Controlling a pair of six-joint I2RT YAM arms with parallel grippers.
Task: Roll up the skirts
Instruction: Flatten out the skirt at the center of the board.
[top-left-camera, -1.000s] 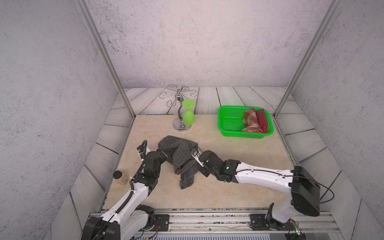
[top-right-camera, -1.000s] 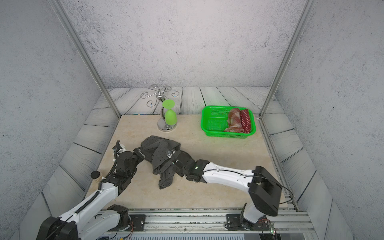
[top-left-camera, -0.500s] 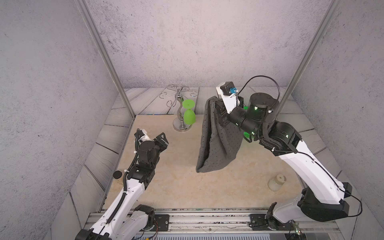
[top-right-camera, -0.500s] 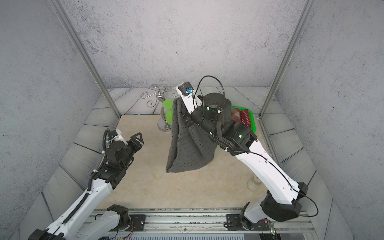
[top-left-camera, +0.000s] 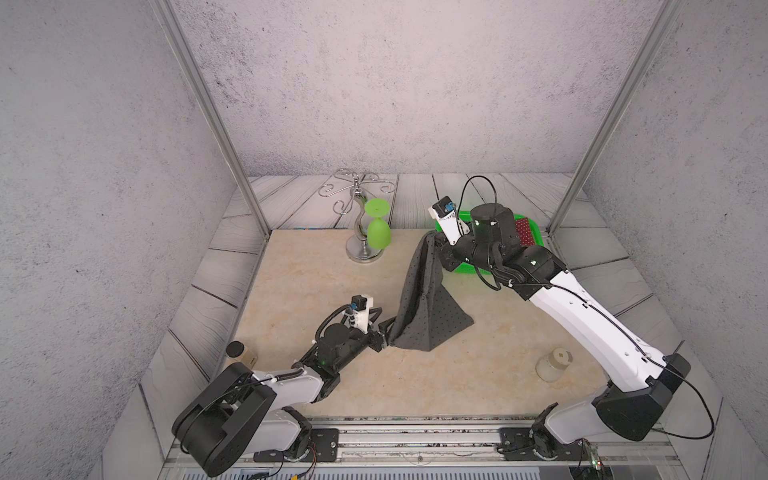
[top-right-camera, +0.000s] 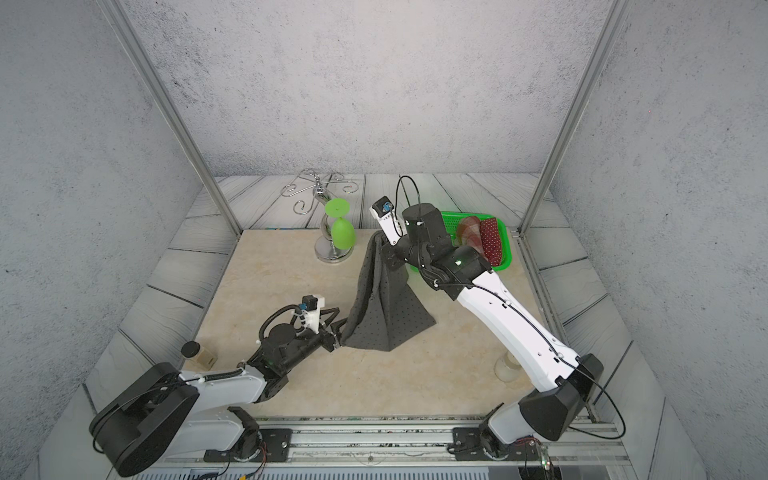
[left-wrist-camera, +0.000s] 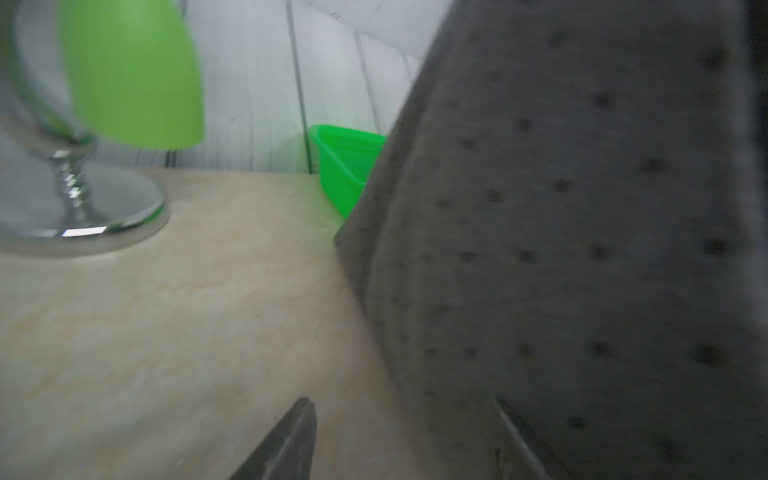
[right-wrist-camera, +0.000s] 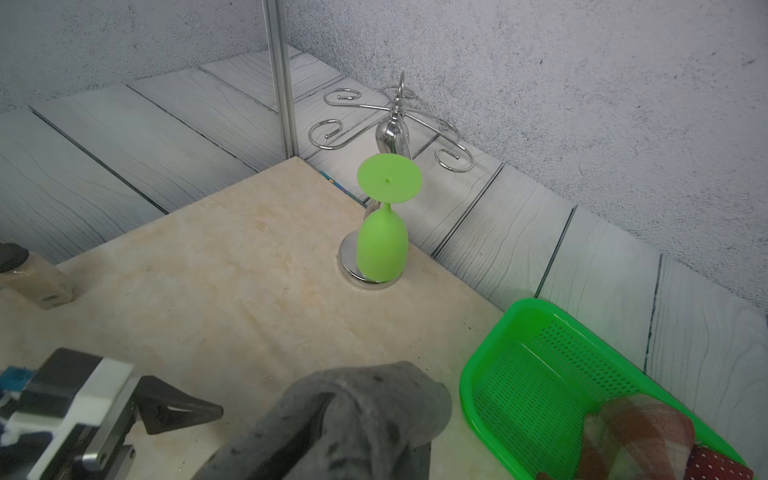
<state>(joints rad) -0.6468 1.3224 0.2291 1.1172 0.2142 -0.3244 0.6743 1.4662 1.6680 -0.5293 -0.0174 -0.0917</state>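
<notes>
now that the left gripper (top-left-camera: 384, 334), jaws apart, has reached the grey skirt (top-left-camera: 428, 307) clamped in the right gripper (top-left-camera: 436, 245), spreading looks next.

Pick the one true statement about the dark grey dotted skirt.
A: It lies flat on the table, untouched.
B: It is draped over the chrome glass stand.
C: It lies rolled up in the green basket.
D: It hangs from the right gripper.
D: in both top views the right gripper is shut on the top of the dark grey dotted skirt, which hangs down from it toward the table.
</notes>
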